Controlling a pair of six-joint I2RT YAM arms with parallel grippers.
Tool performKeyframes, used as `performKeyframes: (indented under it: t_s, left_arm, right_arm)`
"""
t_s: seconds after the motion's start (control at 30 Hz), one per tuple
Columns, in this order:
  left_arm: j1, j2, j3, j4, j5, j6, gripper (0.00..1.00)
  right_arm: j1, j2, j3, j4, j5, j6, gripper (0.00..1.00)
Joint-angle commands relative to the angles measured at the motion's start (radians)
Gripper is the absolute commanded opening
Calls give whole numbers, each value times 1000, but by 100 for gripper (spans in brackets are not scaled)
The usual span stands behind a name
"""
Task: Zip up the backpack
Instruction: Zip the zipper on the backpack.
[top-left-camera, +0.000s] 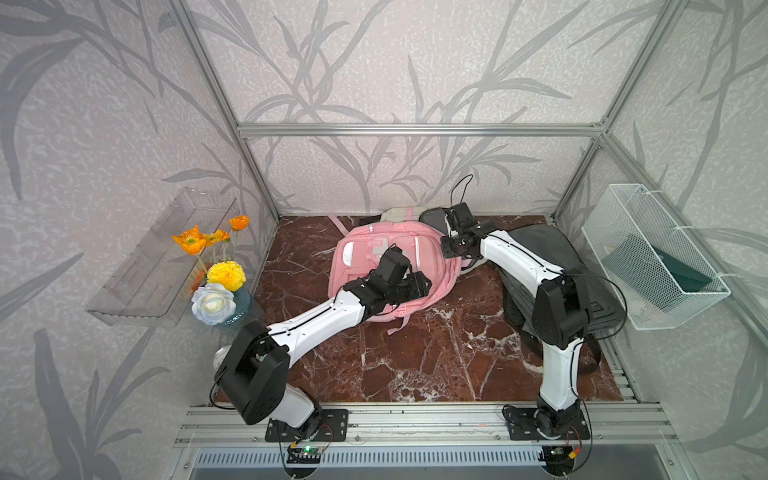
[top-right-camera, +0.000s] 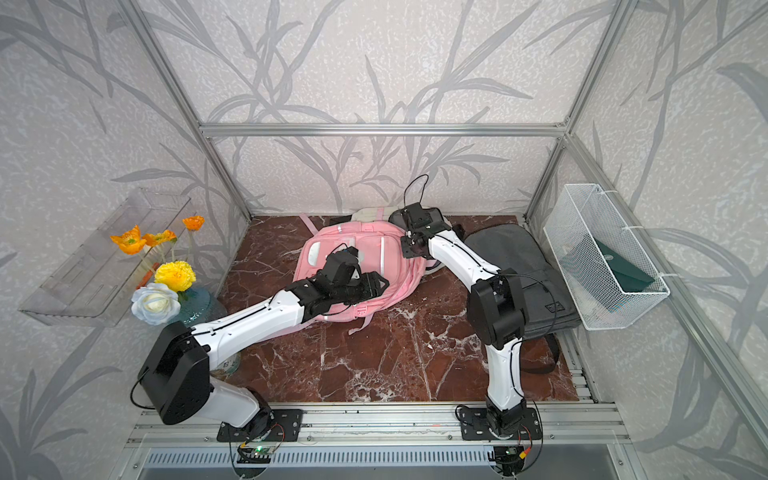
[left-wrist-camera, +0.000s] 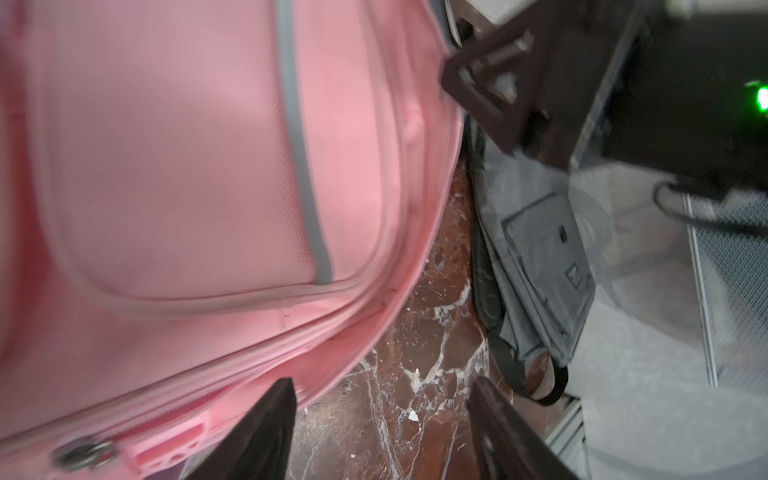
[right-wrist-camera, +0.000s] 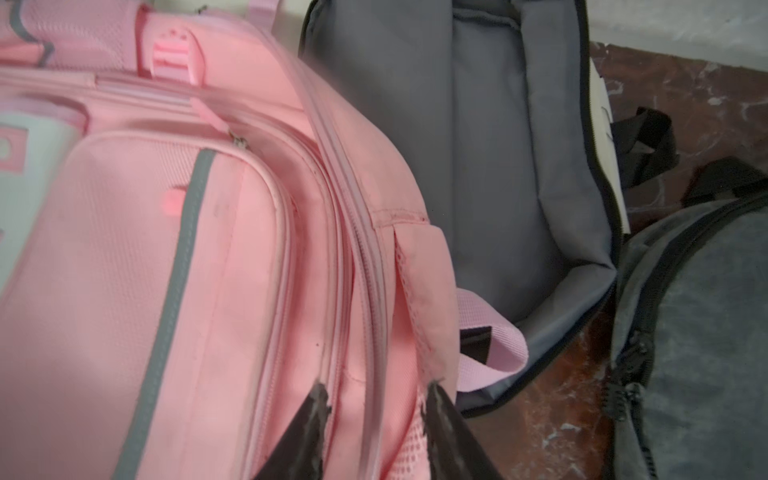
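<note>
A pink backpack lies flat at the back middle of the marble table. My left gripper is open over the bag's near right edge, with only bare marble between its fingers. A metal zipper pull shows on the pink seam close to it. My right gripper is open at the bag's far right side. Its jaws straddle the main zipper seam, with pink fabric between them and nothing pinched. A small front-pocket pull lies farther along the bag.
A grey backpack lies to the right under my right arm. An open dark grey bag sits behind the pink one. A vase of flowers stands at the left, by a clear tray. A white wire basket hangs at the right.
</note>
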Motion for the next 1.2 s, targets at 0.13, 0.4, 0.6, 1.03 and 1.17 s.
performKeyframes:
  t_s: [0.13,0.4,0.6,1.03,1.17]
  left_arm:
    - [250,-210,-167,-225,-262,100,85]
    - [403,-167,-234,-172,-159,88,79]
    - [428,-110,-238,-125,-92,82,78]
    - [429,-43,-274,-58,-12,66,75]
    - [428,-37,-277,-56,-14,63,75]
  right_arm:
    - [164,-271,-269,123,-85,97,50]
    - [438,-208,-284,191,-97,144,48]
    - [444,-87,-230,168,-142,176,46]
    - [455,61,-129,98,-128,189,38]
    - [469,39,-144,58,-117,191,34]
